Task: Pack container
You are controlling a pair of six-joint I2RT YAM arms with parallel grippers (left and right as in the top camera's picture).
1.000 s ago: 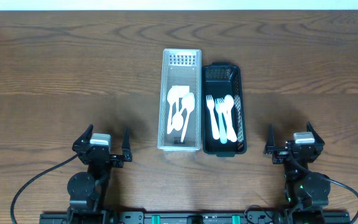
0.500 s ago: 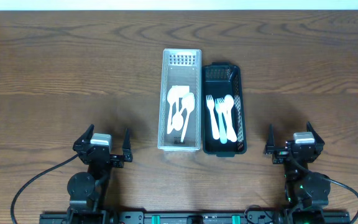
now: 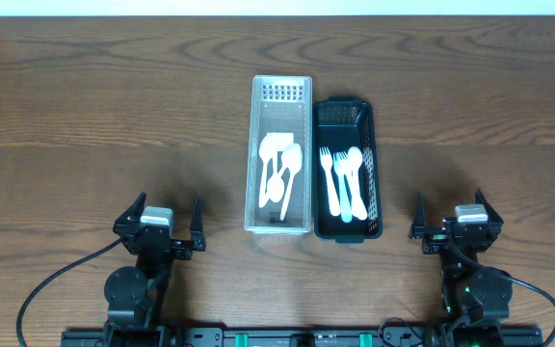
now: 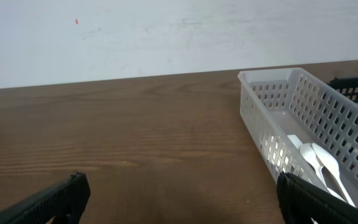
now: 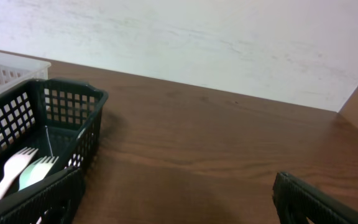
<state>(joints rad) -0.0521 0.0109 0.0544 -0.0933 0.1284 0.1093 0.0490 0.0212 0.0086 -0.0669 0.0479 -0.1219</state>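
A white slotted basket stands mid-table and holds several white spoons. A black basket touches its right side and holds white and pale blue forks and a spoon. My left gripper is open and empty near the front edge, left of the white basket, which also shows in the left wrist view. My right gripper is open and empty, right of the black basket, which also shows in the right wrist view.
The brown wooden table runs to a white wall at the back. Black cables loop from both grippers out to the sides and down to the front edge.
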